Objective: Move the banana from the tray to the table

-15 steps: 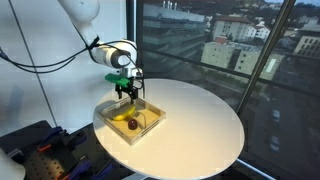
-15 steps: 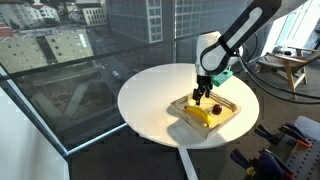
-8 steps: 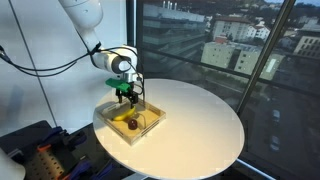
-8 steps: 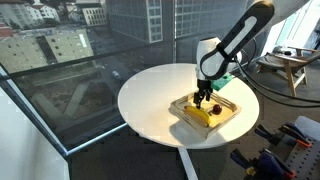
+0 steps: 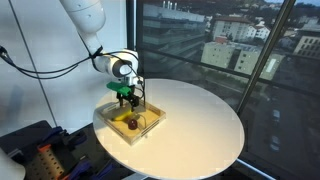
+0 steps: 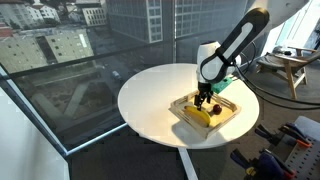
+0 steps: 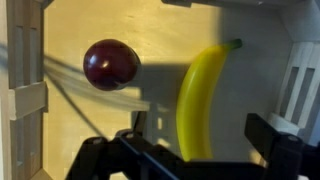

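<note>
Well, the round white counter [image 5: 200, 120] fills part of both exterior views, and near its edge on my arm's side sits the shallow square tray [image 5: 148, 130] with its low pale walls. My end effector [image 5: 127, 98] hangs directly over that tray, pointing down into it, low between the walls.

From the wrist view, my end effector [image 7: 200, 152] is spread wide. One dark finger [image 7: 140, 150] stands on one side of the banana [image 7: 200, 95] and the other finger [image 7: 275, 140] on the far side, with pale tray floor showing in the gap on each side, so nothing is held.

The banana lies flat on the tray floor, its curved yellow body running away from me to a darker tip near the far wall. Beside it, apart from it and nearer one tray wall [image 7: 25, 70], rests a small dark red round fruit [image 7: 110, 64].
</note>
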`<action>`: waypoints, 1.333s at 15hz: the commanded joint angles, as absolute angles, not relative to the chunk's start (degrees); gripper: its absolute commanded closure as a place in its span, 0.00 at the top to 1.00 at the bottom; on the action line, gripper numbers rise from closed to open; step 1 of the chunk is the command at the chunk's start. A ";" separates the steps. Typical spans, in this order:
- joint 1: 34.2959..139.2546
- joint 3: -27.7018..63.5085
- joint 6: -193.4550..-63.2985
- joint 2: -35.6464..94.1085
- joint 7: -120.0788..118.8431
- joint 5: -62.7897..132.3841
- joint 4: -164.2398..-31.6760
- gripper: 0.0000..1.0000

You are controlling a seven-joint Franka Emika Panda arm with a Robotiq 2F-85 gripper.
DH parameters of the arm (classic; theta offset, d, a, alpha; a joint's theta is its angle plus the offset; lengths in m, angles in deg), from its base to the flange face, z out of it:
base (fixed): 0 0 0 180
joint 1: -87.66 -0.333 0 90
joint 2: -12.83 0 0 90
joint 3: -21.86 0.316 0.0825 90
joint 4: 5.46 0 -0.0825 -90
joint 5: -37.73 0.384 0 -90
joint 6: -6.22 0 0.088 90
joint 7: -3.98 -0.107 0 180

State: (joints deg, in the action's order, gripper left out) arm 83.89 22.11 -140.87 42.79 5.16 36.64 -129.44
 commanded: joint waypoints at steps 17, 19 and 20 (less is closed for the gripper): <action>82.82 20.76 -144.26 46.94 1.99 35.26 -127.43 1.00; 82.72 20.72 -144.28 47.06 1.91 35.28 -127.42 1.00; 82.59 20.62 -144.27 47.15 1.78 35.23 -127.38 1.00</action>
